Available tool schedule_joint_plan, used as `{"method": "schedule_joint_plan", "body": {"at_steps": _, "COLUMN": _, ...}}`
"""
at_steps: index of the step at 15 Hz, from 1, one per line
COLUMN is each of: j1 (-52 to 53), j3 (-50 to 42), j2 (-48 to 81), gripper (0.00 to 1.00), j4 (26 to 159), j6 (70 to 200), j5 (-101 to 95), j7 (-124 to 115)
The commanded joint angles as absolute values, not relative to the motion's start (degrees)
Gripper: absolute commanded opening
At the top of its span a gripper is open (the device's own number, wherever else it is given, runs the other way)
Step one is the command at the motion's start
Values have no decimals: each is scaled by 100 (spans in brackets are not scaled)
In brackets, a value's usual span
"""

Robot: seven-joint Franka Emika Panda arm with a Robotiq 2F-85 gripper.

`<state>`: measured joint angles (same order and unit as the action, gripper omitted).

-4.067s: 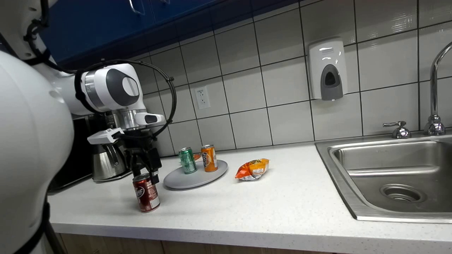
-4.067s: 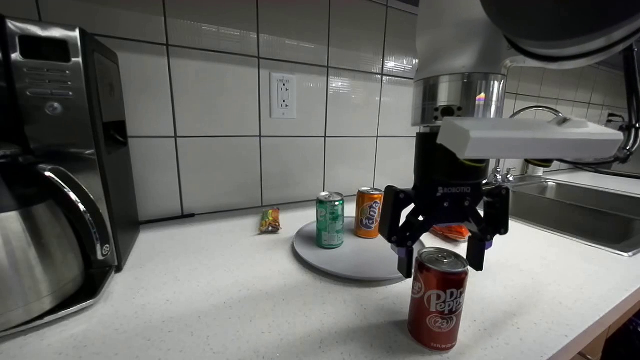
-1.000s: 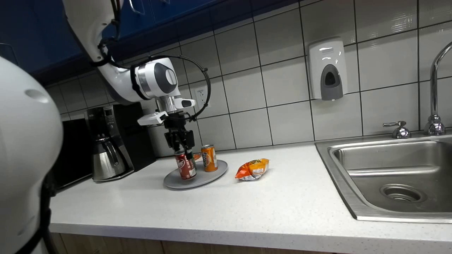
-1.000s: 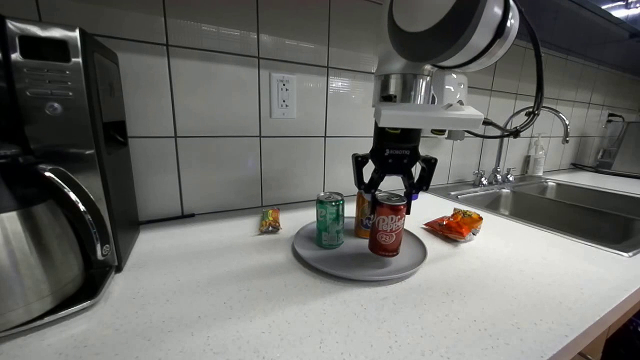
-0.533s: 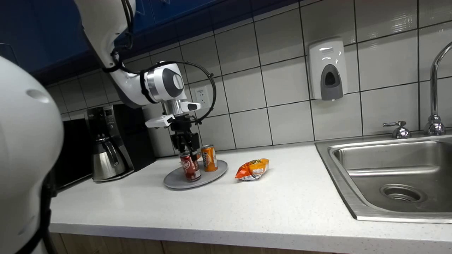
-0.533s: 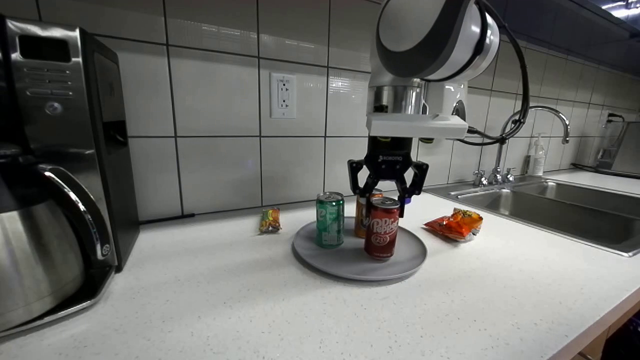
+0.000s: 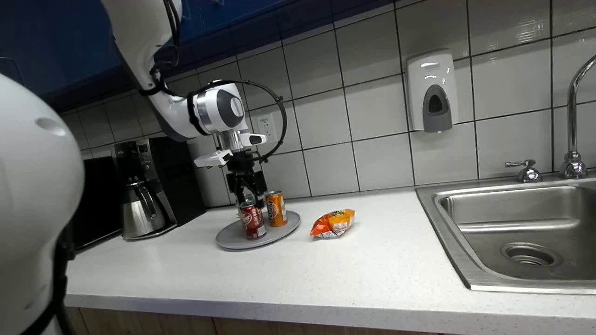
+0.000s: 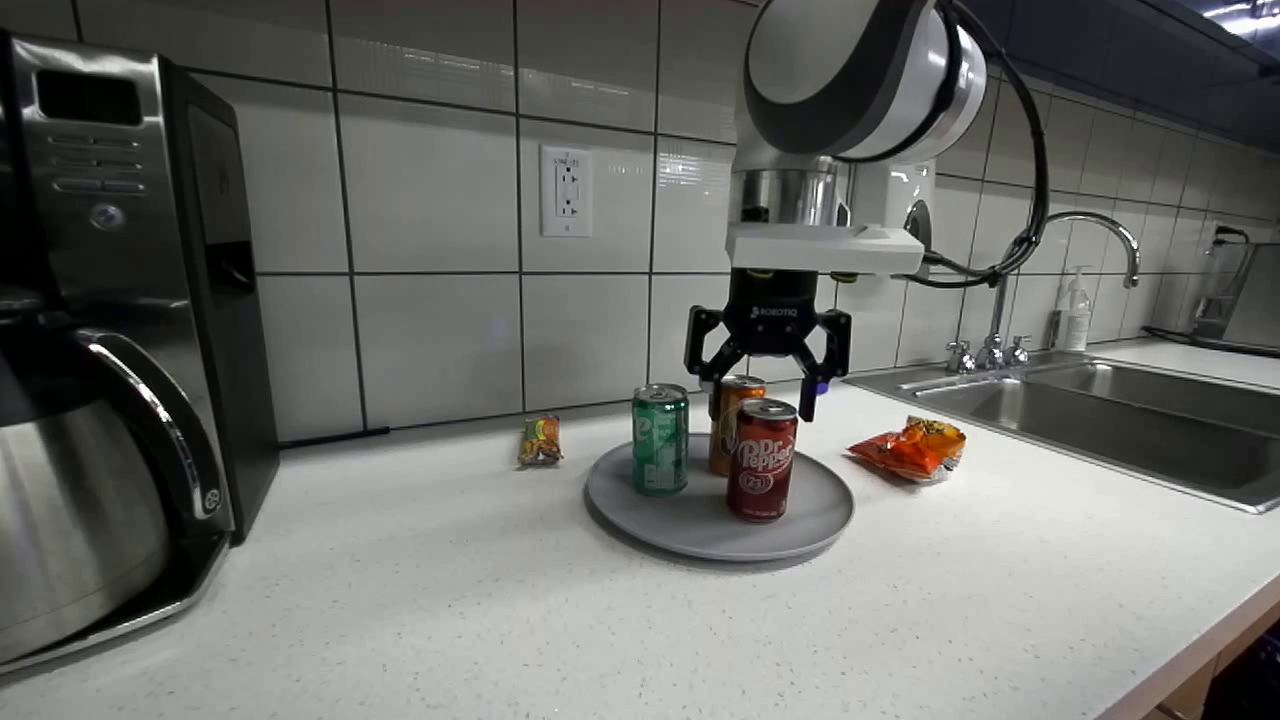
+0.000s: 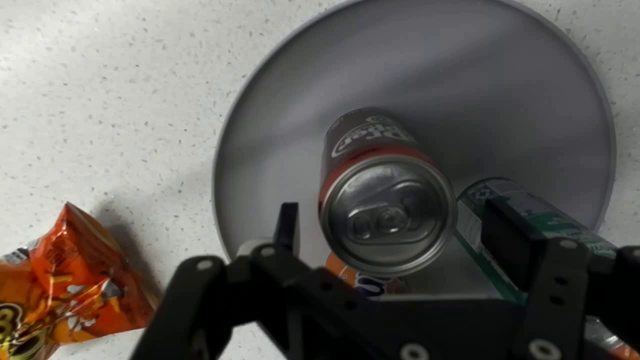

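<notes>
A dark red Dr Pepper can (image 8: pixel 762 465) stands upright on a round grey plate (image 8: pixel 700 538), also seen in an exterior view (image 7: pixel 253 224). My gripper (image 8: pixel 762 408) is open around the can's top; the wrist view (image 9: pixel 400 235) shows gaps between both fingers and the can's rim (image 9: pixel 387 215). A green can (image 8: pixel 660 440) stands on the plate beside one finger, mostly hidden in an exterior view (image 7: pixel 249 198). An orange Fanta can (image 7: pixel 276 209) stands behind the red can, partly covered by it in the wrist view (image 9: pixel 345 265).
An orange snack bag (image 7: pixel 333 223) lies on the counter beside the plate. A small packet (image 8: pixel 541 442) lies near the wall. A coffee maker (image 8: pixel 100 300) stands at one end and a steel sink (image 7: pixel 449 237) lies at the other. Blue cabinets (image 7: pixel 242 14) hang above.
The Dr Pepper can has moved from the counter's front onto the plate with my gripper, which then lowered it and opened. In the last half second the gripper rose slightly off it.
</notes>
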<state>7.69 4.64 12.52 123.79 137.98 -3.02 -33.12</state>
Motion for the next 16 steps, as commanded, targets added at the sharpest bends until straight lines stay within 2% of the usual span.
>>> {"method": "schedule_joint_plan", "body": {"at_steps": 1, "j1": 880, "j3": 382, "j2": 1119, "gripper": 100, "j4": 12277, "j6": 13569, "j5": -369, "j7": -3268}}
{"method": "schedule_joint_plan", "body": {"at_steps": 16, "j1": 933, "j3": 548, "j2": -219, "gripper": 100, "j4": 13277, "j6": 13491, "j5": -823, "j7": -3501}}
